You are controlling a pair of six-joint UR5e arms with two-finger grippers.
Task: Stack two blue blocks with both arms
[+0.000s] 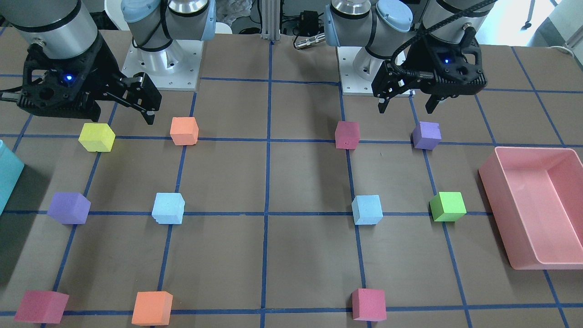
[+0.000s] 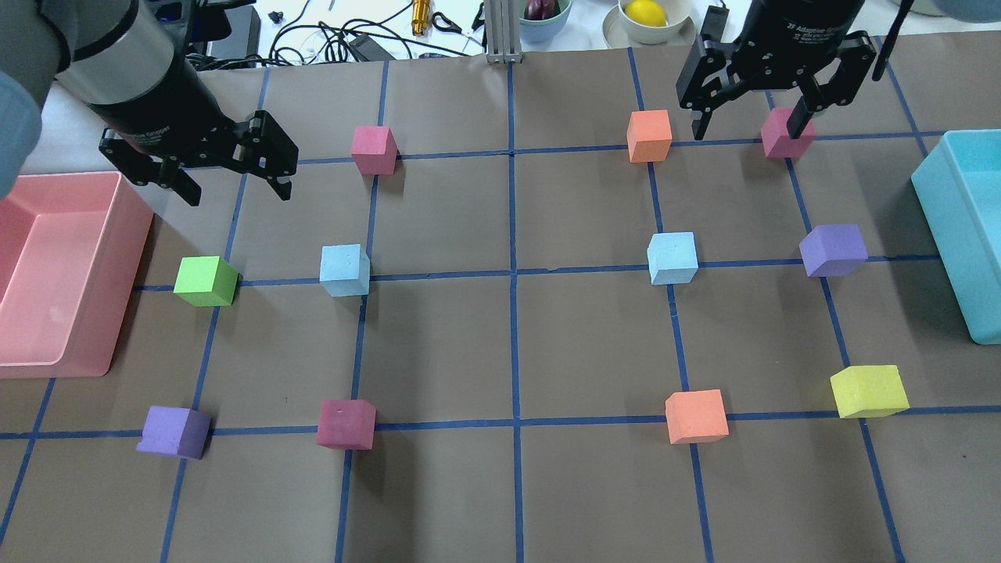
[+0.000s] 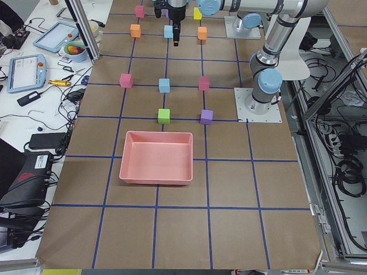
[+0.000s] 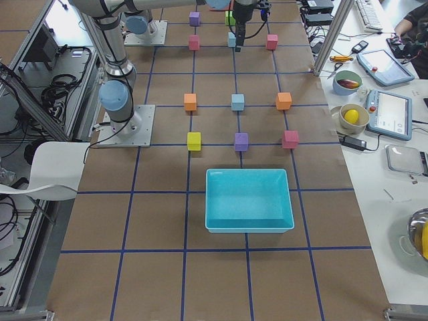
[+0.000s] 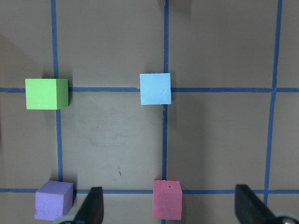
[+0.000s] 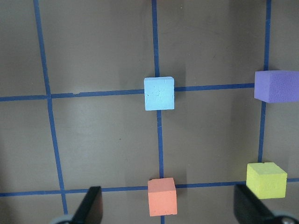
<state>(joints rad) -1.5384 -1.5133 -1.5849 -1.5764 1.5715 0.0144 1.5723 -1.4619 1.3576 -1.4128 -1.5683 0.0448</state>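
Two pale blue blocks sit apart on the table, each on a blue tape line. One is on my left side (image 2: 345, 270) (image 1: 367, 209) and shows in the left wrist view (image 5: 155, 88). The other is on my right side (image 2: 672, 258) (image 1: 168, 208) and shows in the right wrist view (image 6: 159, 93). My left gripper (image 2: 237, 193) (image 1: 406, 109) is open and empty, hovering above the table, almost straight above its block. My right gripper (image 2: 747, 129) (image 1: 120, 116) is open and empty, hovering high almost straight above its block.
A pink bin (image 2: 133, 234) stands at the left edge and a teal bin (image 2: 938, 203) at the right edge. Green (image 2: 205, 281), purple (image 2: 833, 250), orange (image 2: 649, 135), magenta (image 2: 374, 149) and yellow (image 2: 868, 391) cubes stand on the grid around the blue blocks.
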